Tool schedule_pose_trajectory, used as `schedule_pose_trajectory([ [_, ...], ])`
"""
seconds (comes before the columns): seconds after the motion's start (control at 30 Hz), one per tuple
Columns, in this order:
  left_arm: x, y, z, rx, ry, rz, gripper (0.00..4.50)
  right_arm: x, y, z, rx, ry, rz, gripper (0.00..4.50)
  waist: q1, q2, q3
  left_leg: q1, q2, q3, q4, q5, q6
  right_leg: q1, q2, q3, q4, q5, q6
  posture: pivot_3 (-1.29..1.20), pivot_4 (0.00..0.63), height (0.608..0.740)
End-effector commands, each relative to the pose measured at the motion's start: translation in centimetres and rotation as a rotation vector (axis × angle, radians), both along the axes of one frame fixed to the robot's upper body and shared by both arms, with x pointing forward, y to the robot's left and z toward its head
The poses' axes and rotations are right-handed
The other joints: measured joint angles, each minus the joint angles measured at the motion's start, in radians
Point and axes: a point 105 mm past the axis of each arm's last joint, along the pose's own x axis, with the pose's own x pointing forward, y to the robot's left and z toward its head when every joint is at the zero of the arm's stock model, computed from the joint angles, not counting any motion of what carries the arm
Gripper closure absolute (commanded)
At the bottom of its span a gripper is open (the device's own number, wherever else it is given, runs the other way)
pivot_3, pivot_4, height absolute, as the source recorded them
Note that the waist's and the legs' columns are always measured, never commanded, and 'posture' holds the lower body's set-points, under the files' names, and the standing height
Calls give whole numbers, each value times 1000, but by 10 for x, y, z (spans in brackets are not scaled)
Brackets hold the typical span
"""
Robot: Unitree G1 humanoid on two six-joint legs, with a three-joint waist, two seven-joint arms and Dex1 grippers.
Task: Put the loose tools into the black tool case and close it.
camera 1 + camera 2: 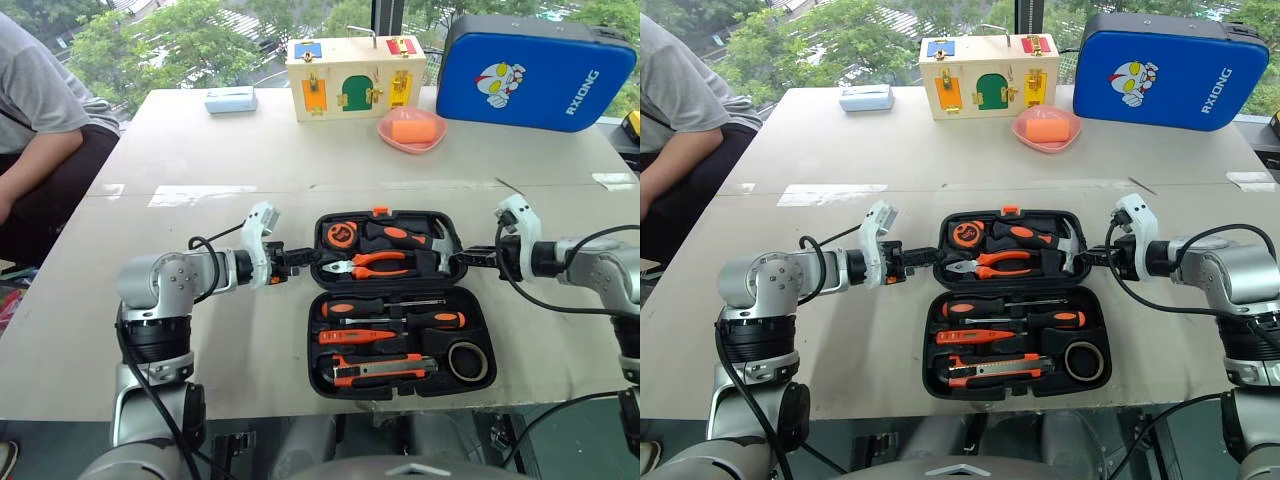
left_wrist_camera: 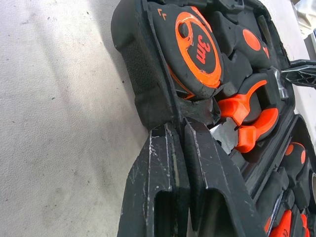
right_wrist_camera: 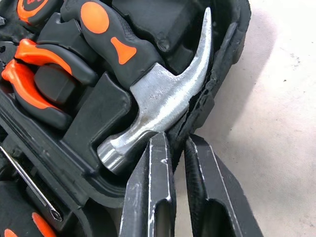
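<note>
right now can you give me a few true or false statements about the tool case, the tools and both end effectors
1. The black tool case lies open on the table. True.
2. The tape roll lies loose on the table beside the case. False: it sits in the case's near half, at the right end.
3. The left end effector is shut on the rim of the case's far half. True.
4. The right end effector holds the hammer by its handle. False: it is shut on the case's rim next to the hammer head.
5. The utility knife lies in the near half of the case. True.
6. The blue case lies open. False: it stands closed.
</note>
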Motion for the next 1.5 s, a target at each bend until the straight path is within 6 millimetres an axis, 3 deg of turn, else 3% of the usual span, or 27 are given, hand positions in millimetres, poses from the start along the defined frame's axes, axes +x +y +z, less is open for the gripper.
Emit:
schedule_pose_trajectory([
  [0.03,-7,-4,-9,12,21,-20,4500,6,-6,6,-23,-48,-49,4475,-5,0,0,0,0,0,0,0,0,0,0,0,0,0,0,0,150,735],
  [0.1,-5,-5,0,-5,-49,-20,4500,7,-4,11,-10,-76,-44,4475,-8,0,0,0,0,0,0,0,0,0,0,0,0,0,0,0,150,735],
  [0.27,10,-3,58,32,-534,15,4500,19,2,50,80,-305,-61,4475,-10,0,2,-2,0,0,0,0,0,-2,0,0,0,0,0,0,150,735],
  [0.33,10,-1,68,78,-675,7,4500,22,2,63,95,-410,-76,4475,-11,0,3,-4,0,-1,0,1,-1,-4,0,1,0,1,-1,0,150,735],
  [0.47,6,4,61,213,-829,-21,4500,21,-2,68,-8,-614,-59,4475,-12,1,3,-4,0,0,-5,1,-1,-6,0,0,-2,0,-1,0,150,735],
  [0.6,-3,-2,47,359,-1011,-114,4500,12,-5,45,-229,-821,28,4475,-13,1,3,-5,0,1,-8,1,-1,-6,-1,-1,-8,0,-1,0,150,735],
  [0.8,-18,4,32,610,-1347,-180,4500,-9,-14,1,-501,-1065,235,4475,-13,1,3,-1,0,3,-8,1,-1,-3,0,-1,-9,0,0,0,150,735],
  [0.93,-34,7,31,684,-1490,-227,4500,-19,-26,-7,-571,-1155,308,4475,-15,1,3,0,1,4,-7,1,-1,-4,1,1,-6,0,0,0,150,735],
  [1.13,-65,12,24,761,-1620,-335,4500,-29,-37,3,-537,-1140,350,4475,-16,2,3,0,2,5,-8,0,-1,-4,2,3,-6,0,-1,0,150,735],
  [1.23,-74,25,24,774,-1568,-322,4500,-50,-47,5,-443,-931,442,4475,-15,3,4,0,2,6,-8,0,0,-4,1,3,-6,0,0,0,150,735],
  [1.27,-80,29,24,758,-1542,-340,4105,-57,-50,10,-401,-864,475,4497,-16,4,4,-1,2,6,-8,0,0,-4,1,3,-6,0,-1,0,150,735],
  [1.3,-89,30,24,733,-1528,-370,3681,-65,-50,15,-378,-818,522,4234,-19,4,5,-1,3,6,-8,0,0,-4,1,4,-6,0,-1,0,150,735],
  [1.33,-97,32,25,708,-1507,-394,3681,-72,-52,17,-367,-770,567,4234,-22,4,5,0,3,6,-9,0,1,-4,1,5,-6,0,-1,0,150,735],
  [1.37,-103,33,27,692,-1492,-412,3117,-80,-52,20,-344,-716,609,3807,-25,7,7,1,4,6,-10,0,1,-4,2,6,-6,0,-1,0,150,735],
  [1.4,-110,38,31,669,-1450,-417,2934,-89,-52,22,-311,-655,646,3649,-27,8,6,3,4,7,-10,-3,5,-3,2,8,-4,0,-1,0,150,735],
  [1.5,-122,43,38,610,-1349,-439,1755,-104,-47,26,-243,-552,694,2362,-16,8,7,9,4,7,-13,-4,6,2,2,12,-7,0,-1,0,150,735],
])
